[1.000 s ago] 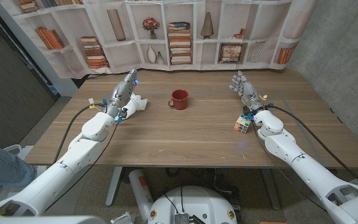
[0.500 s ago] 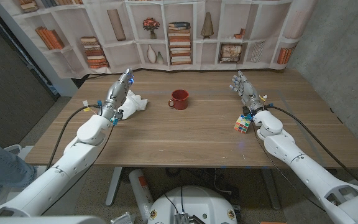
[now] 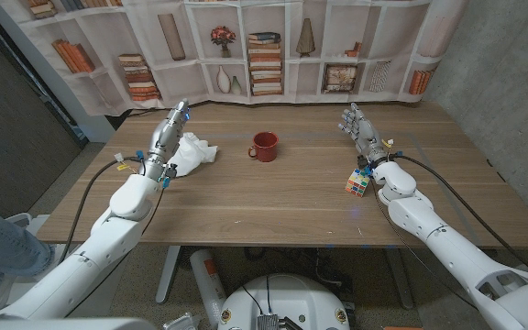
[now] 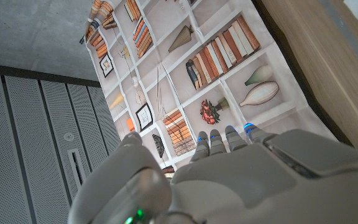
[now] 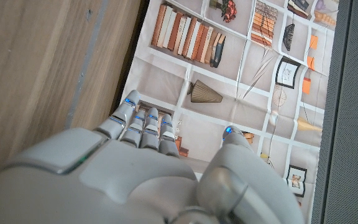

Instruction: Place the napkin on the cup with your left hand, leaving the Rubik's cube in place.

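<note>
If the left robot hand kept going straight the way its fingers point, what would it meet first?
Probably the bookshelf backdrop. The left robot hand points past the napkin beside it toward the table's far edge, though depth is uncertain.

No writing, label, brand or number can be read anywhere; the spines of the books on the printed bookshelf backdrop (image 3: 264,46) behind the bench are too small.

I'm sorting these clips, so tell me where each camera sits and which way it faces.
Head view: on the robot's head, looking down at the wooden table, red cup, crumpled white napkin, multicoloured Rubik's cube; both arms show.
Left wrist view: behind the left hand, facing the bookshelf-print backdrop.
Right wrist view: behind the right hand, facing it too.
All share that backdrop.
</note>
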Robot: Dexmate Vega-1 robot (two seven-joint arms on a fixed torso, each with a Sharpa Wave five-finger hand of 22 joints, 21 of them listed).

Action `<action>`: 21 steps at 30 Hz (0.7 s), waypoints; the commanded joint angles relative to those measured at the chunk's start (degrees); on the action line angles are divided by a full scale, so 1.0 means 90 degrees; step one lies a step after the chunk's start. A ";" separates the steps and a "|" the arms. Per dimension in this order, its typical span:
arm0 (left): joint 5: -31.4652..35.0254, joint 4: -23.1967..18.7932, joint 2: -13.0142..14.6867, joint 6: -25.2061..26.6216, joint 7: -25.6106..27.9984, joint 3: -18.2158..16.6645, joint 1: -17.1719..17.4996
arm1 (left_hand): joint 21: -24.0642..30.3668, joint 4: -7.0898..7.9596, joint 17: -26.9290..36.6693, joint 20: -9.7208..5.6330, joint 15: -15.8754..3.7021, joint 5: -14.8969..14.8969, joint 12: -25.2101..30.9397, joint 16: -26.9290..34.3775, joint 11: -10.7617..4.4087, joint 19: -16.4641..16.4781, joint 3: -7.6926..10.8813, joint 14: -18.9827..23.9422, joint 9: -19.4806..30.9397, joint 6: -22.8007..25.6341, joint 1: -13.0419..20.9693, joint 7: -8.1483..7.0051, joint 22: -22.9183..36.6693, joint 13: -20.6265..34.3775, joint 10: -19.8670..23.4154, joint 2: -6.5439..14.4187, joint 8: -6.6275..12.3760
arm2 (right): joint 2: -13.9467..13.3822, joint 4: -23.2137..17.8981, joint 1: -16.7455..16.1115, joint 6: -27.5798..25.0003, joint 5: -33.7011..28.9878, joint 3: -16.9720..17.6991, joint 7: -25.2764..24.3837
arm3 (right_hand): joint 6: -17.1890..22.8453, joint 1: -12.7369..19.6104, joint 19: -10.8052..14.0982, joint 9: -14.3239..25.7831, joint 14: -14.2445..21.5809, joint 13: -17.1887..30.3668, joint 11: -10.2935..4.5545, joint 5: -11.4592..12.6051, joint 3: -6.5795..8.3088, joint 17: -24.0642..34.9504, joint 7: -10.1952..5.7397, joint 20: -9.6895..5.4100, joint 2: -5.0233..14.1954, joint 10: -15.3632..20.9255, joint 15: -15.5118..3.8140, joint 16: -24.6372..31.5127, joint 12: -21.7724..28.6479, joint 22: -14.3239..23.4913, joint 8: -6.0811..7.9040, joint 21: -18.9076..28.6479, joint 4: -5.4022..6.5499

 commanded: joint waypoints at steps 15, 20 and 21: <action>0.1142 -0.0268 0.0013 -0.0231 0.1044 -0.0334 0.0509 | 0.0110 -0.0080 0.0016 -0.0101 -0.0007 0.0101 0.0056 0.0036 -0.0018 0.0254 -0.0022 0.0290 0.0017 0.0201 0.0138 -0.0105 0.0012 0.0013 0.0259 -0.0025 0.0040 | -0.0113 -0.0162 -0.0036 -0.0122 -0.0040 0.0000 -0.0032 | 0.0048 0.0021 0.0106 0.0027 0.0082 0.0036 -0.0002 -0.0037 0.0024 0.0034 0.0004 -0.0099 0.0030 0.0063 0.0000 0.0031 0.0005 0.0035 0.0022 -0.0075 -0.0057; 0.1527 -0.0434 0.0025 -0.0125 0.1413 -0.0453 0.0665 | 0.0118 -0.0093 0.0019 -0.0171 -0.0042 0.0125 0.0067 0.0043 -0.0033 0.0328 -0.0040 0.0376 0.0018 0.0297 0.0158 -0.0103 0.0014 0.0014 0.0356 -0.0033 0.0052 | -0.0113 -0.0155 -0.0055 -0.0071 -0.0037 0.0008 -0.0010 | 0.0052 0.0023 0.0124 0.0027 0.0090 0.0036 0.0001 -0.0040 0.0022 0.0033 0.0008 -0.0098 0.0035 0.0066 -0.0003 0.0032 0.0004 0.0035 0.0022 -0.0087 -0.0062; 0.1608 -0.0466 0.0022 -0.0102 0.1493 -0.0479 0.0696 | 0.0117 -0.0095 0.0019 -0.0173 -0.0042 0.0129 0.0064 0.0043 -0.0037 0.0334 -0.0043 0.0389 0.0018 0.0326 0.0162 -0.0107 0.0014 0.0014 0.0361 -0.0034 0.0059 | -0.0109 -0.0163 -0.0061 -0.0078 -0.0019 0.0015 -0.0012 | 0.0057 0.0023 0.0125 0.0027 0.0092 0.0036 -0.0006 -0.0040 0.0022 0.0033 0.0012 -0.0097 0.0037 0.0067 -0.0002 0.0033 0.0004 0.0035 0.0023 -0.0090 -0.0062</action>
